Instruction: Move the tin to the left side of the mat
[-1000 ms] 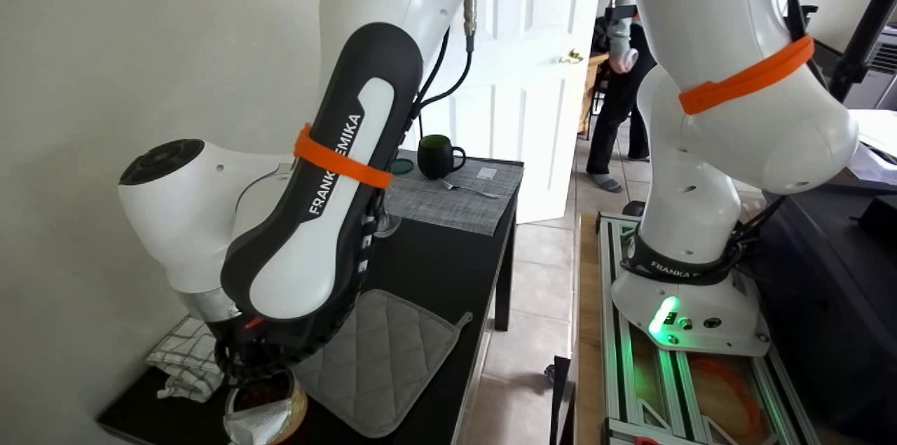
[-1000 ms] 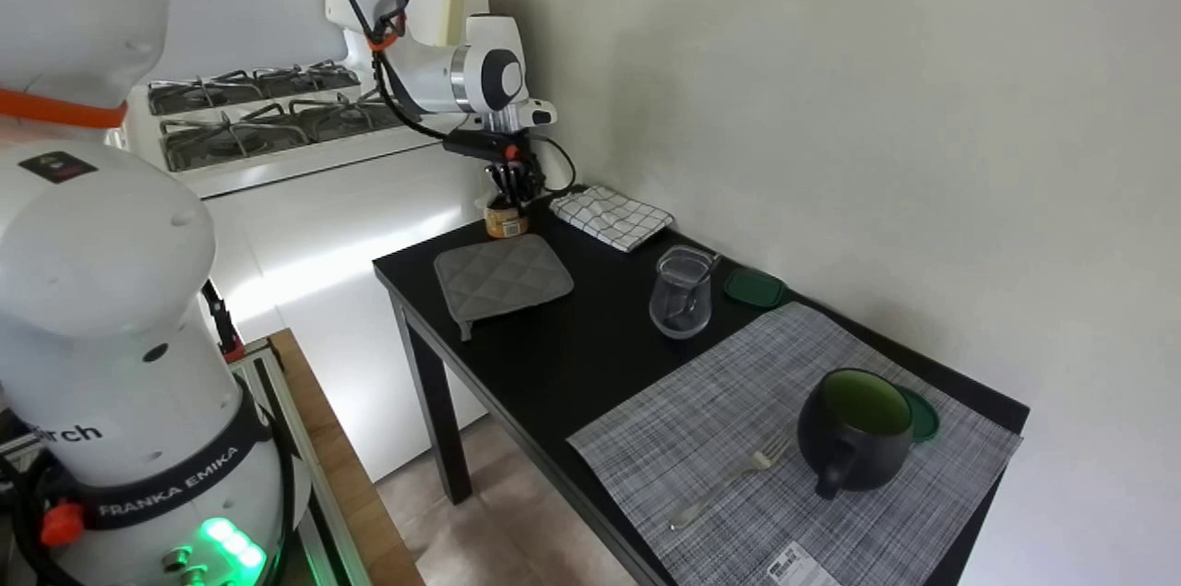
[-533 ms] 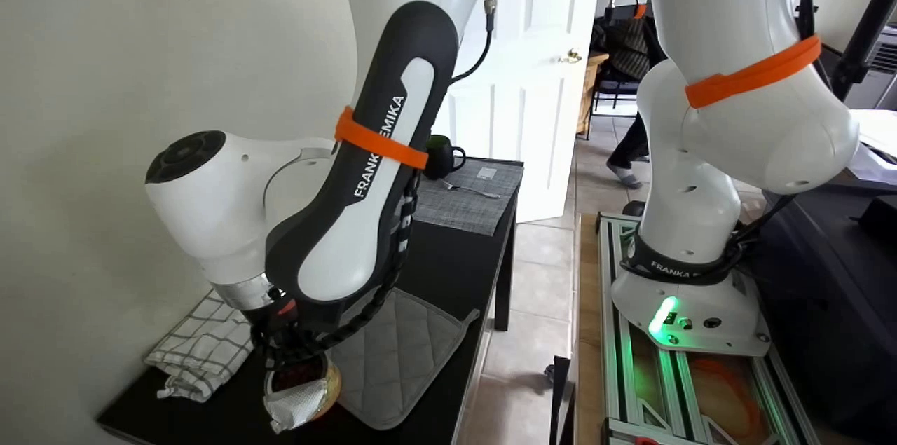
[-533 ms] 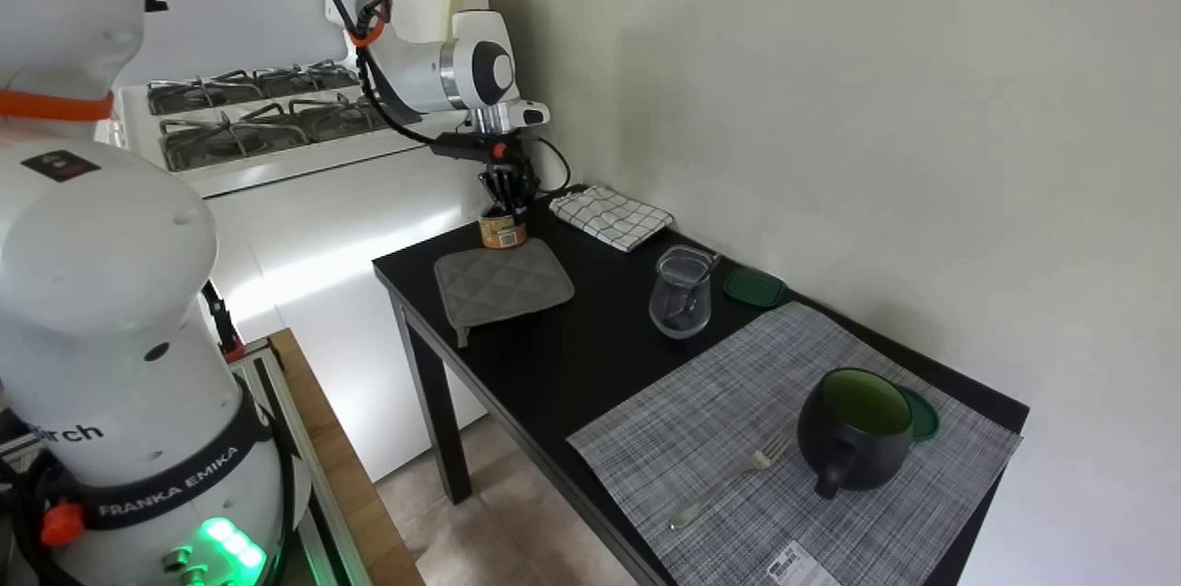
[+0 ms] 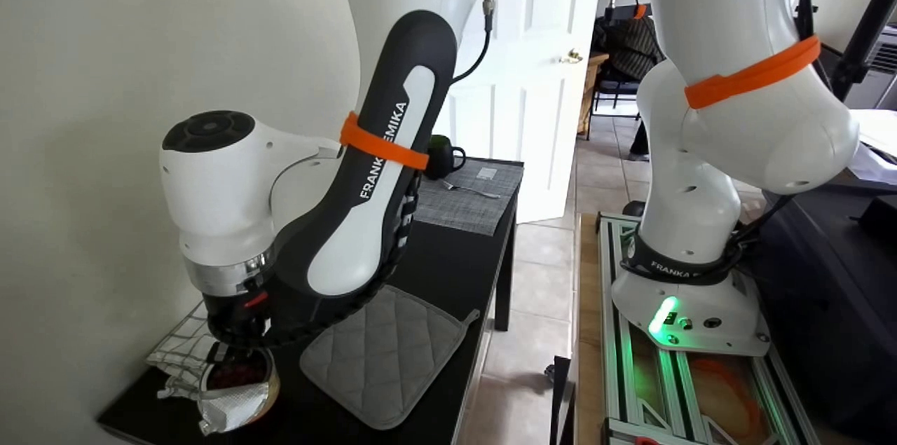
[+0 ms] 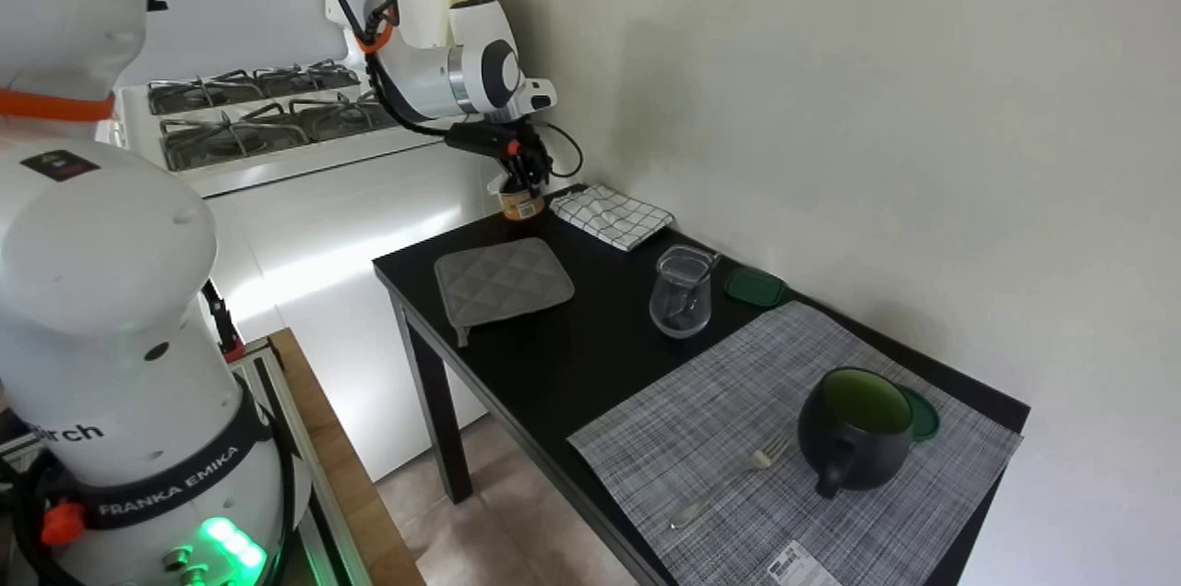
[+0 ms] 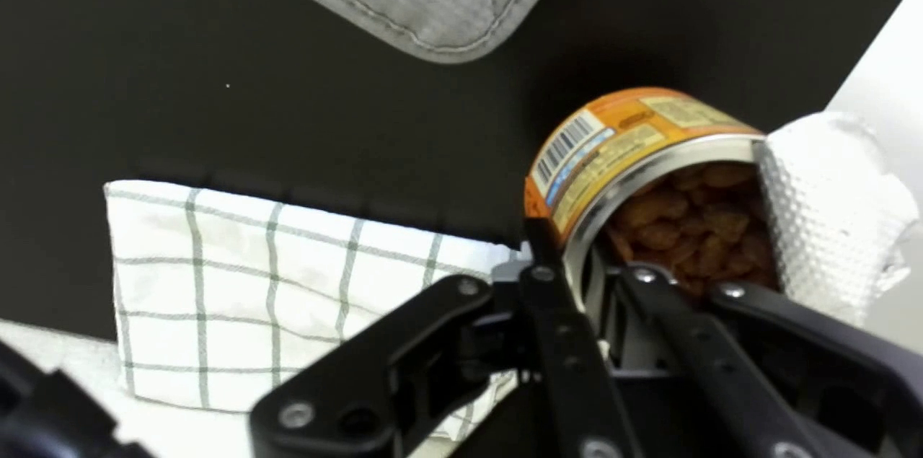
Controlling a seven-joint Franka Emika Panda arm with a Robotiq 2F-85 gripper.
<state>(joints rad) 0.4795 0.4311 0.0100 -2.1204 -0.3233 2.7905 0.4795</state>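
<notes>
- At the end of the black table (image 6: pixel 590 364) nearest the stove (image 6: pixel 323 217), you have the tin (image 7: pixel 613 162) off the mat (image 6: pixel 503 281) — near one of its corners, with a strip of dark tabletop showing between them.
- Your gripper (image 7: pixel 566 245) is narrow, pinching the tin by its wall: one finger stands outside against the orange side, the other reaches inside the rim.
- You see the tin open at the top, its silver foil (image 7: pixel 829 213) peeled back and hanging from the rim on the side away from the fingers; brown pieces (image 7: pixel 696 220) show inside.
- Whether the tin's base touches the table, you cannot tell.
- Near the tin lies the checked cloth (image 7: pixel 267 285), white with dark lines — your gripper covers part of it in the wrist view, so you cannot tell whether cloth and tin touch.
- Your mat lies flat, grey and quilted, its loop (image 6: pixel 463 336) at the corner away from the tin.
- Farther along the table, you have the clear glass (image 6: pixel 680 300), upright, with a green dish (image 6: pixel 755 288) just beside it.
- On the grey placemat (image 6: pixel 683 424) you see a dark mug (image 6: pixel 844 443), green inside, with a round green disc (image 6: pixel 923 415) partly behind it, a fork (image 6: pixel 733 477) just beside it and a white tag (image 6: pixel 801 565) near the edge.
</notes>
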